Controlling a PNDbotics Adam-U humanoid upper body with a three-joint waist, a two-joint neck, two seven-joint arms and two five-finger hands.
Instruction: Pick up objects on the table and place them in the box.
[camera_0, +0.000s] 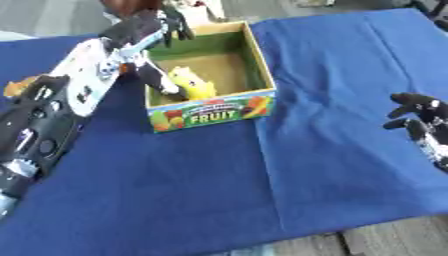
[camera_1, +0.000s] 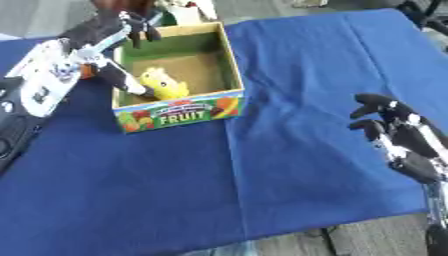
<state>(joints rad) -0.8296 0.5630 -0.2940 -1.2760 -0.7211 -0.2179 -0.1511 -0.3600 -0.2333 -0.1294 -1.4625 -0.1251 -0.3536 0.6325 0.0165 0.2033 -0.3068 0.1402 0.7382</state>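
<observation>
At 11 o'clock, my left hand (camera_0: 162, 25) hangs over the box (camera_0: 254, 62), fingers spread, one touching the yellow toy (camera_0: 194, 82) already inside. I'd lift straight up, clear of the rim. Right hand (camera_1: 394, 130) idles open at 3 o'clock over the worktop (camera_0: 332, 75).

You have: blue cloth (camera_0: 332, 165), creased, covering the desk; grey floor showing below the cloth's near corner; grey floor (camera_1: 262, 7) beyond the cloth's far edge.
</observation>
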